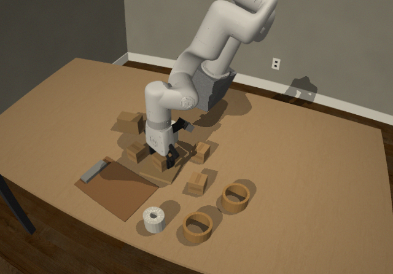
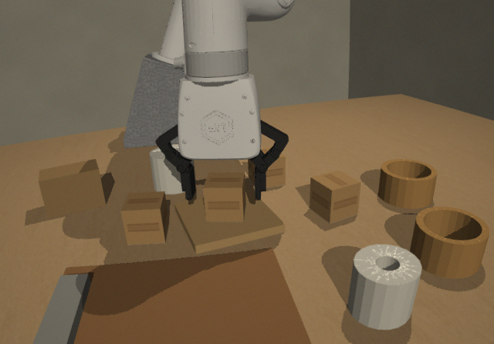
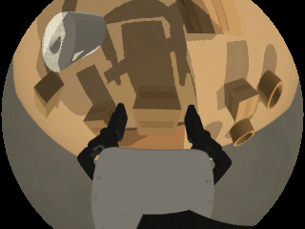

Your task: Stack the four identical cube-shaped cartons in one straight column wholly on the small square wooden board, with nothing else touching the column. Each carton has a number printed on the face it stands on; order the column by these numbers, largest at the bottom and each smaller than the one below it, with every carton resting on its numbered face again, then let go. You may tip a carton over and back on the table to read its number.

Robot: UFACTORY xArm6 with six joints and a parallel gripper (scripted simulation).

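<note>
One cube carton [image 1: 159, 163] [image 2: 223, 197] [image 3: 155, 110] stands upright on the small wooden board [image 1: 157, 177] [image 2: 235, 233]. My gripper [image 1: 161, 158] [image 2: 224, 193] [image 3: 155, 111] is open, with its fingers standing apart on either side of that carton and clear of its sides. A second carton [image 1: 136, 152] [image 2: 143, 217] stands on the table just left of the board. A third carton [image 1: 201, 152] [image 2: 275, 170] is behind the board to the right. A fourth carton [image 1: 197, 183] [image 2: 335, 197] [image 3: 239, 95] stands to the right of the board. No numbers show.
A larger cardboard box [image 1: 129, 121] [image 2: 69, 187] lies at the back left. A white cylinder [image 2: 161, 173] [image 3: 71, 38] stands behind the board. Another white cylinder [image 1: 154, 219] [image 2: 383, 288] and two wooden rings [image 1: 235, 197] [image 1: 197, 227] [image 2: 407, 183] [image 2: 451, 241] stand in front and to the right. A brown mat [image 1: 117, 188] [image 2: 191, 296] carries a grey block.
</note>
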